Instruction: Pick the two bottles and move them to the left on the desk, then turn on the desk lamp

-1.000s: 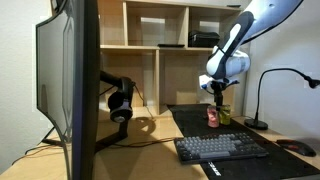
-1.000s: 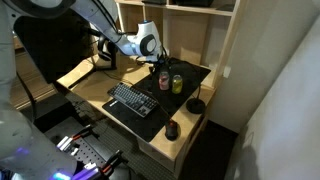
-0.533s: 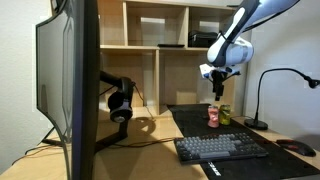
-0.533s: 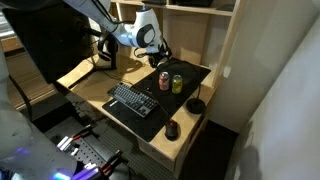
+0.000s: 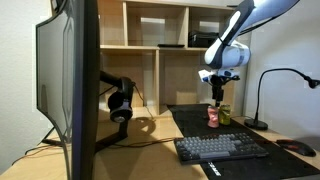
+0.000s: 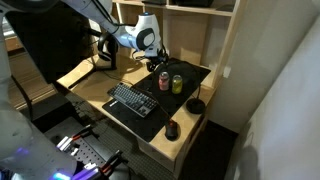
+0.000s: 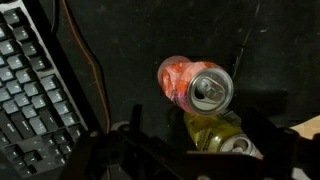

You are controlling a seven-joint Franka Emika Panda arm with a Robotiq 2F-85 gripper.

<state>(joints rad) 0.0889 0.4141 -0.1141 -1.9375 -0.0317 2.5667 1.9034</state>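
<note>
The pincer (image 5: 217, 96) is hovering wide open and empty above the pinkish-red can (image 7: 195, 83), which is standing just beside the yellow-green can (image 7: 225, 137) on the tabletop's (image 5: 150, 126) black mat (image 7: 280, 60). The first pick is seemingly beginning. The next move is calling for a straight descent around the pinkish-red can without nudging its neighbour.

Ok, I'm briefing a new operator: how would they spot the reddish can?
On the light-wood desk lies a black mat; behind its keyboard stand two small cans side by side. Yours is the pinkish-red can with white; the yellow-green can, its neighbour, stands nearer the desk lamp.
</note>
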